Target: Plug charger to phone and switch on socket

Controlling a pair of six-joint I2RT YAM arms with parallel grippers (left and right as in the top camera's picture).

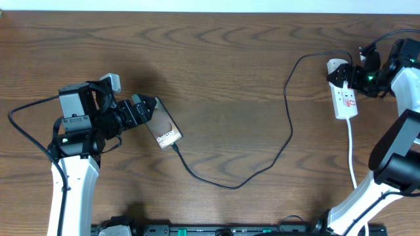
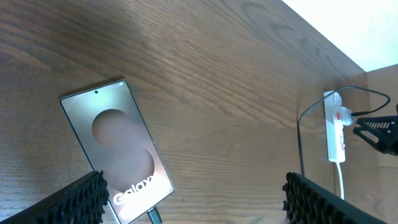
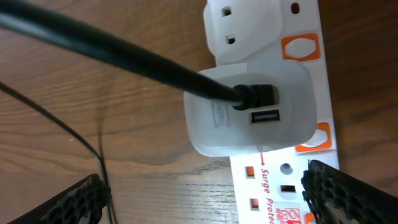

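Charger [image 1: 289, 118]: thin black cable. Its small tip meets the lower edge of the phone, and from there it loops wide across the worktop [image 1: 216, 52] to a black plug [image 3: 255, 96] seated in a white adaptor [image 3: 249, 124] on the socket.
Phone [image 1: 165, 128]: flat on the dark wood, left of centre and lying at an angle, screen up with the white "Galaxy" lettering readable.
Socket [image 1: 346, 98]: white power strip at the far right of the worktop, its thick white cord [image 1: 351, 154] trailing toward the near edge. There is an orange switch [image 3: 300, 46] beside each outlet — I cannot tell whether any is on or off.
My left tool [image 1: 146, 113]: jaws spread wide and gripping nothing, positioned at the phone's left side. In my wrist view the phone's lower end lies just beside one finger [image 2: 74, 199].
My right tool [image 1: 348, 72]: jaws fully apart and empty, poised over the adaptor end of the socket — its fingers [image 3: 348, 193] frame the strip from either side without touching the adaptor.
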